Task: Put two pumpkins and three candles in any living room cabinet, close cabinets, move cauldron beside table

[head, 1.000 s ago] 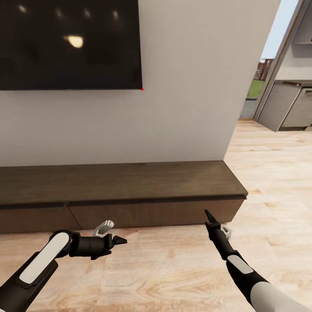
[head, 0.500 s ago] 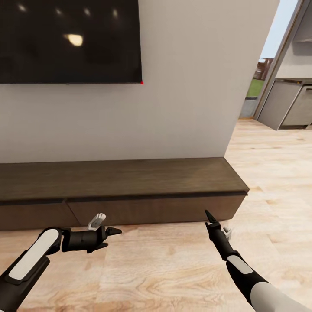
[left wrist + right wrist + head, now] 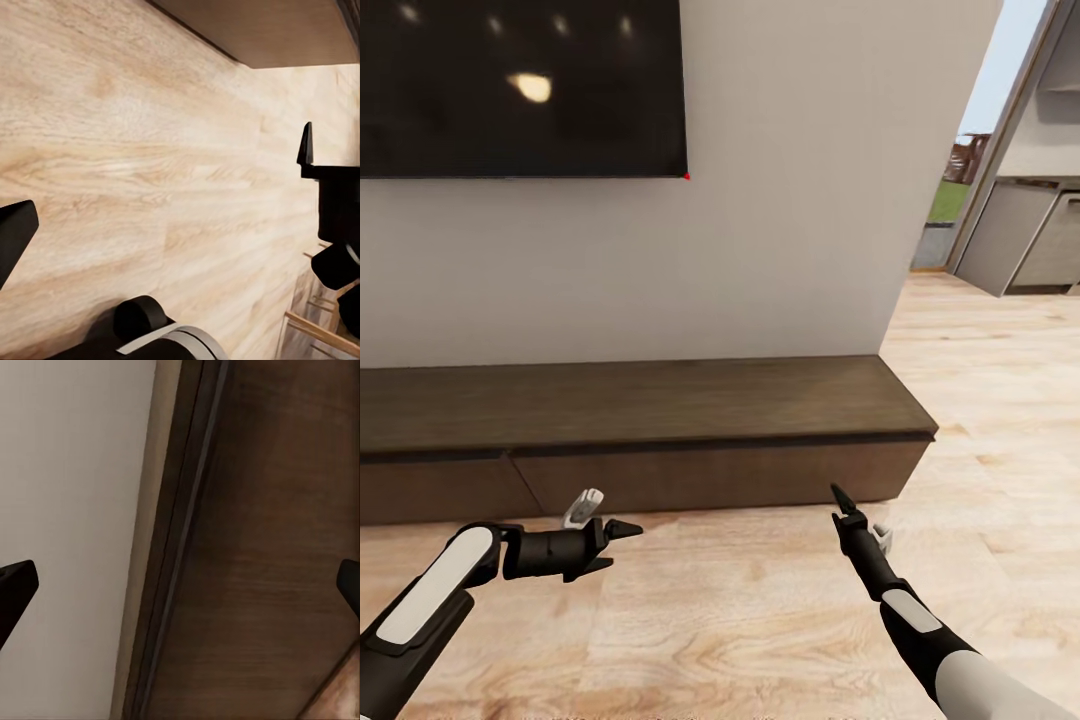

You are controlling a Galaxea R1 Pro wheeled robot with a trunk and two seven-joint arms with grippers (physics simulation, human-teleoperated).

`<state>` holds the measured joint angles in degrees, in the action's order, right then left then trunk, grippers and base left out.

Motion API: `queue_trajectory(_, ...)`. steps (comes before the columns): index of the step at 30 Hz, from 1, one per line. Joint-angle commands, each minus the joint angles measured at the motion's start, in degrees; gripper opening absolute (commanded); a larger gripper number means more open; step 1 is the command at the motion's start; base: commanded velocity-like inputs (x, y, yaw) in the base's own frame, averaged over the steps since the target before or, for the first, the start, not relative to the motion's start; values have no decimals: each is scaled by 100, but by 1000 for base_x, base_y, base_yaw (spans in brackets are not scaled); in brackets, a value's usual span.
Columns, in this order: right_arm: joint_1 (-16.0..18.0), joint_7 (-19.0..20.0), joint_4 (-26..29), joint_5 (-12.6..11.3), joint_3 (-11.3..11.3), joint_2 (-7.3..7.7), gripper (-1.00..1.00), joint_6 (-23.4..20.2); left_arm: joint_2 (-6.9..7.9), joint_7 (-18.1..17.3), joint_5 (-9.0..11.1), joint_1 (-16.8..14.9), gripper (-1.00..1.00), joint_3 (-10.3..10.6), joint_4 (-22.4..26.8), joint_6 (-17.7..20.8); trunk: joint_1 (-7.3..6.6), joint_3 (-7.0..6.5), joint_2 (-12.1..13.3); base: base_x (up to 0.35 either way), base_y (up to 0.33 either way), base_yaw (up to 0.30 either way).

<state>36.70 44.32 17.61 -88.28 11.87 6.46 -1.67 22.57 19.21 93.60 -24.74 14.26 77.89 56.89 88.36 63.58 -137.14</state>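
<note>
Dark brown wood runs across the middle of the head view — the cabinet [image 3: 640, 400], a long low unit against a pale wall [image 3: 780, 200]. Its drawer fronts are flush and shut, with a thin vertical seam between two of them toward the left. Its top is bare wood. Above it, at the upper left, hangs a black TV [image 3: 520, 90] with ceiling lights reflected in the screen. Light wood plank floor [image 3: 740, 620] stretches in front of the cabinet and off to the right, where a doorway opens onto grey kitchen units [image 3: 1030, 240] and a strip of green outdoors.

Both arms reach forward low over the floor, short of the cabinet. At lower left, the left gripper [image 3: 622, 532] points sideways toward the right, its black fingers spread apart and holding nothing. In the left wrist view its two finger tips sit far apart at opposite edges, with floor planks and a corner of the cabinet between them.

At lower right, the right gripper [image 3: 840, 500] points up toward the cabinet front — from the head its fingers overlap. In the right wrist view the finger tips stand wide apart at opposite edges, empty, framing the cabinet's dark wood and the pale wall beside it.
</note>
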Motion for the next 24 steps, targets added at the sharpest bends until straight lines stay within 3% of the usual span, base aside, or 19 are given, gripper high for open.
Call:
queue_trajectory(1, 4, 22, -3, -59, 33, 4, 100, -18, 3, 56, 69, -4, 100, 7, 5, -2, 21, 23, -44, 0, 0, 0)
queue_trajectory(5, 4, 24, -3, -63, 29, 4, 100, -17, 1, 56, 78, -4, 100, 7, 10, 2, 109, 95, -204, 0, 0, 0)
queue_trajectory(24, 4, -46, -19, -77, 26, 48, 100, 90, -15, 56, 71, 40, 100, 16, 1, -3, 109, 95, -204, 83, 2, 0)
